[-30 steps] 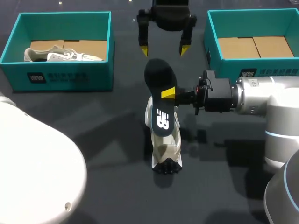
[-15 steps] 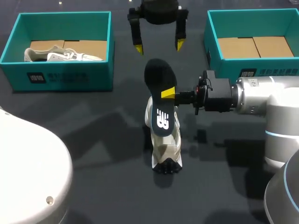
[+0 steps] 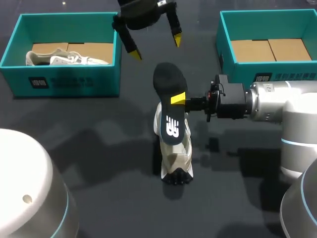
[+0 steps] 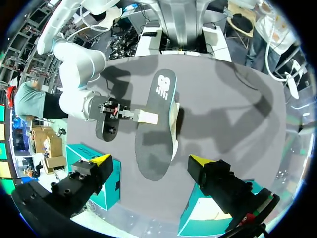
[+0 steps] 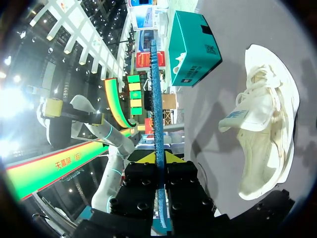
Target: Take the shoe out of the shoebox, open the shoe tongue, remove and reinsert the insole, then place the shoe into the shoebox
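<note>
Pinching insole [image 3: 168, 106] in right claw [image 3: 179, 99] above shoe [image 3: 177, 158] on table [image 3: 99, 148]; hovering left claw [image 3: 155, 46] wide open, empty, between left shoebox [image 3: 69, 79], holding second shoe [image 3: 64, 58], and right shoebox [image 3: 242, 75].

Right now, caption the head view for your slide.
Right gripper holds the black insole above the white sneaker; open left gripper hovers between two teal shoeboxes.
</note>
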`<state>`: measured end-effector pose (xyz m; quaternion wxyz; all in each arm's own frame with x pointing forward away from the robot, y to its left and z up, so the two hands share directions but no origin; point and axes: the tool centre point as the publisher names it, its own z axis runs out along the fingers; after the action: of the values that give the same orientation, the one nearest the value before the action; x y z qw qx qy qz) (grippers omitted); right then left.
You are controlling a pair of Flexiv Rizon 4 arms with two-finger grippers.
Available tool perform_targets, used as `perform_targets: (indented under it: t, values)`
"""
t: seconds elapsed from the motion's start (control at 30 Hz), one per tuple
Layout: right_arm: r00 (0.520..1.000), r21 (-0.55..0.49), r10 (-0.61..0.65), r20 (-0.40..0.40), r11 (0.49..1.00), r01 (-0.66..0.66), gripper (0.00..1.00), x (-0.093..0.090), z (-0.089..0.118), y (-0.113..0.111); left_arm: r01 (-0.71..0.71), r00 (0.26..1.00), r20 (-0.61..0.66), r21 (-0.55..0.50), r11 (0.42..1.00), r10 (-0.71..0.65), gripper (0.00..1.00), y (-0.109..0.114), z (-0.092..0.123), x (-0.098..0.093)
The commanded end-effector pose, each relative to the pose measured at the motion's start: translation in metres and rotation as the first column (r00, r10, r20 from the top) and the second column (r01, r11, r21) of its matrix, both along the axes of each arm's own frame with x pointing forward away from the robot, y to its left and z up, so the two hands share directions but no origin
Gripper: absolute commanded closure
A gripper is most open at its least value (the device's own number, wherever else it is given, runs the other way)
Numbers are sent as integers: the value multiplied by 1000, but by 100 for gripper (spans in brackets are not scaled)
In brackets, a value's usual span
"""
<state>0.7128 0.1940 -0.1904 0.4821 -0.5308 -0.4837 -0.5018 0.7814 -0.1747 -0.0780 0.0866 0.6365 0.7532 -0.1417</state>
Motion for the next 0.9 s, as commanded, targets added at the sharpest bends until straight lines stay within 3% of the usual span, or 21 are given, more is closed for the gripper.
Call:
perform_targets:
  t: [0.03, 0.13, 0.2, 0.27, 0.67, 0.77, 0.9]
  values:
    - [1000, -1, -2, 0, 1000, 2, 100, -1, -1, 1, -3, 1000, 17, -288, 957, 8, 0, 7, -2, -5]
    - [1000, -1, -2, 0, 1000, 2, 100, -1, -1, 1, -43, 999, 4, -412, 910, 50, 0, 16, -13, -4]
    - [1000, -1, -2, 0, 1000, 2, 100, -1, -1, 1, -84, 996, -25, -526, 846, 84, 0, 24, -22, -4]
    - [1000, -1, -2, 0, 1000, 2, 100, -1, -1, 1, -104, 993, -17, -577, 810, 116, 0, 29, -27, -5]
    - [1000, -1, -2, 0, 1000, 2, 100, -1, -1, 1, -104, 993, -17, -577, 810, 116, 0, 29, -27, -5]
    - [1000, -1, -2, 0, 1000, 2, 100, -1, -1, 1, -84, 992, 20, -637, 766, 126, 0, 33, -42, -16]
    - [1000, -1, -2, 0, 1000, 2, 100, -1, -1, 1, -103, 982, 28, -745, 659, 184, 0, 43, -58, -26]
